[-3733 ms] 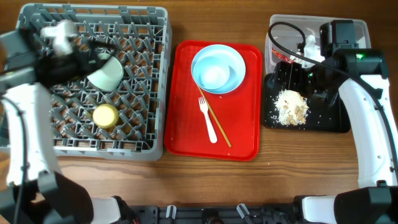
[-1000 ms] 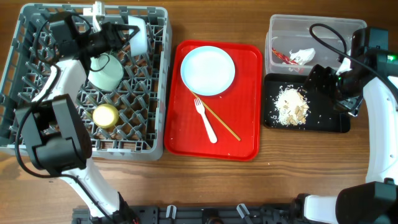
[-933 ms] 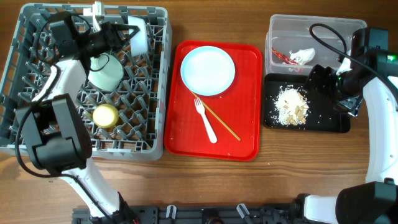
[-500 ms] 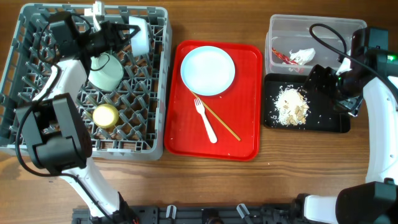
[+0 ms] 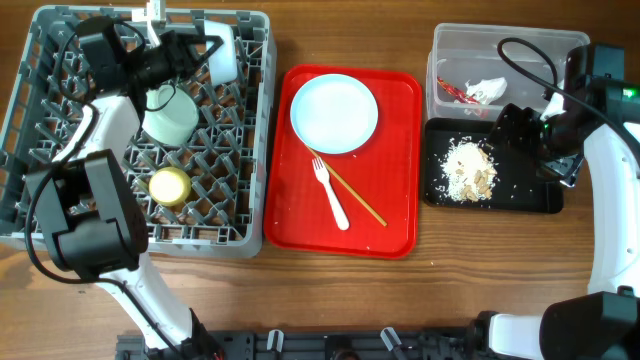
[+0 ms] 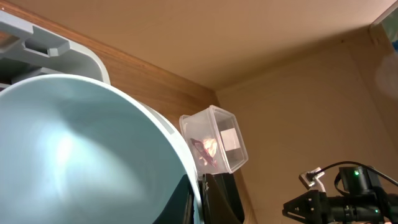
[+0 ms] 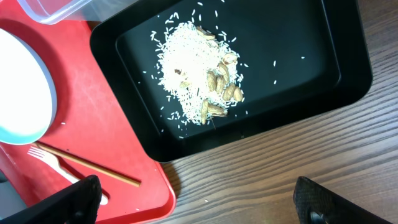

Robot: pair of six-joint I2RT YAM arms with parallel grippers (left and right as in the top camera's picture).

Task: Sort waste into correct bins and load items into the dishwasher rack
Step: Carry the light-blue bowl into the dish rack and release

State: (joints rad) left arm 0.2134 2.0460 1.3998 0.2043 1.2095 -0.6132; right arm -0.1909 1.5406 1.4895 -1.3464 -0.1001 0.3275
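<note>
Wooden surface (image 5: pixel 330 290) is topped by the rack (image 5: pixel 170 237), at whose far edge a sideways-tipped bowl (image 5: pixel 224 55) is clenched by the left tool (image 5: pixel 203 49).

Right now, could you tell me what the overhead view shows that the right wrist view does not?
Only overhead: the grey plastic dishwasher rack holding a small yellow cup, and the crumpled red-and-white wrapper. Only right wrist: detail of the beige food scraps, white grains mixed with tan nut-like pieces. Both: those scraps on the shallow black rectangular tray, the red serving tray, round pale-blue plate, white fork and wooden chopsticks.
</note>
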